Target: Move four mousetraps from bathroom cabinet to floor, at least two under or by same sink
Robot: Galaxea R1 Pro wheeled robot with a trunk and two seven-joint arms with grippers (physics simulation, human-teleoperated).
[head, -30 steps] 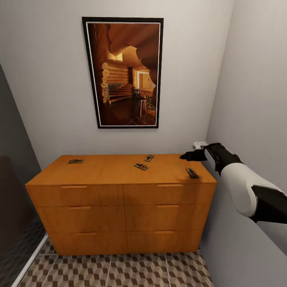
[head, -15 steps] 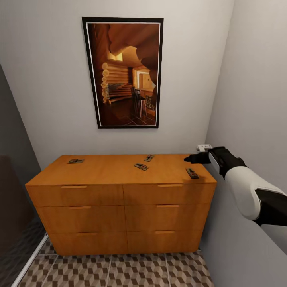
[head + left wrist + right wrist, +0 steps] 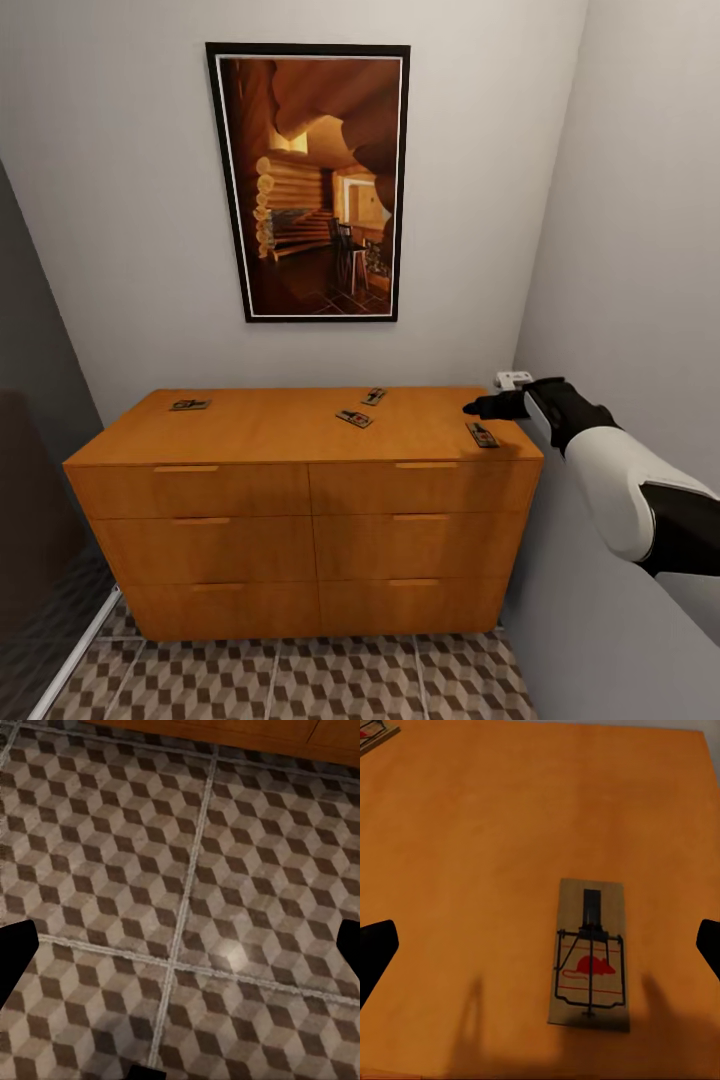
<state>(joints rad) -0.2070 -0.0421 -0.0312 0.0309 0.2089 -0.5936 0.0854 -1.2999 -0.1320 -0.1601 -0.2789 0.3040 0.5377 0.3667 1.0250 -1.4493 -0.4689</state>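
Four mousetraps lie on top of the orange-brown cabinet point(image 3: 300, 480): one at the far left point(image 3: 190, 405), two near the middle point(image 3: 354, 418) point(image 3: 374, 396), and one by the right front corner point(image 3: 481, 434). My right gripper point(image 3: 478, 407) hovers just above and behind that rightmost trap, open and holding nothing. In the right wrist view the same mousetrap point(image 3: 590, 954) lies flat between the spread fingers of the right gripper point(image 3: 544, 945), with its red mouse print and wire bar showing. Another mousetrap point(image 3: 371, 733) peeks in at a corner. My left gripper point(image 3: 180, 945) is open over the cube-patterned bathroom floor point(image 3: 112, 870).
A framed picture point(image 3: 308, 180) hangs on the back wall above the cabinet. The right wall point(image 3: 640, 250) runs close beside my right arm. A dark panel point(image 3: 40, 480) and a white strip point(image 3: 70, 650) bound the left side.
My right gripper has shifted to the right and slightly down, closer over the rightmost mousetrap. The traps and the cabinet have not moved.
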